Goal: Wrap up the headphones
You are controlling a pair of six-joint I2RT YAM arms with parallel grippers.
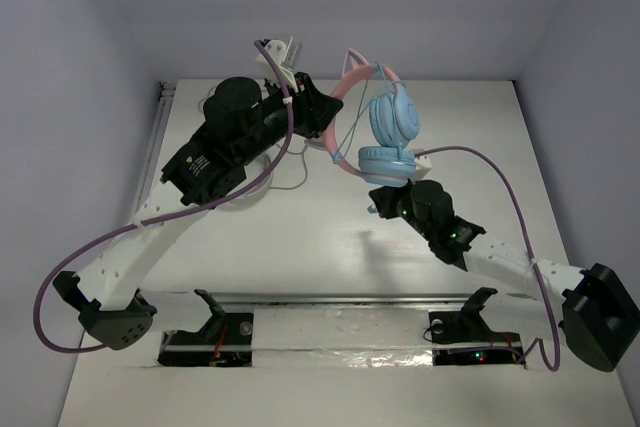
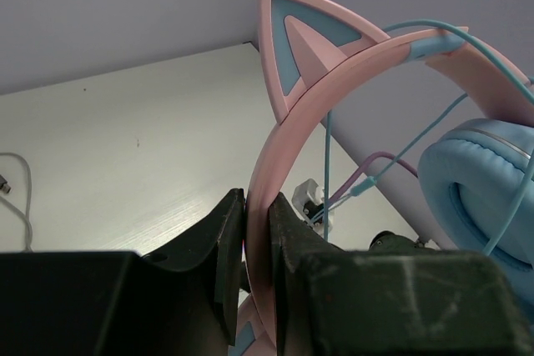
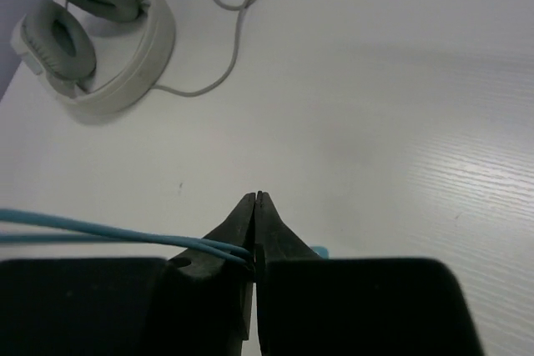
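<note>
Open tabletop (image 3: 400, 106) beside grey headphones (image 3: 142, 64)

Bright, soft, even light falls from above. The white tabletop (image 1: 330, 277) carries only faint, blurred shadows under the arms, with a pale sheen across its middle toward the near edge. In the right wrist view, glare washes the table's right side and picks out fine grain streaks. The walls take a cool lilac cast. Close to each wrist lens the left gripper (image 2: 259, 199) and right gripper (image 3: 256, 198) are dark, underexposed and slightly soft. The headphones (image 2: 300, 114) are evenly lit. The top view is sharp, with walls leaning outward at the borders.
</note>
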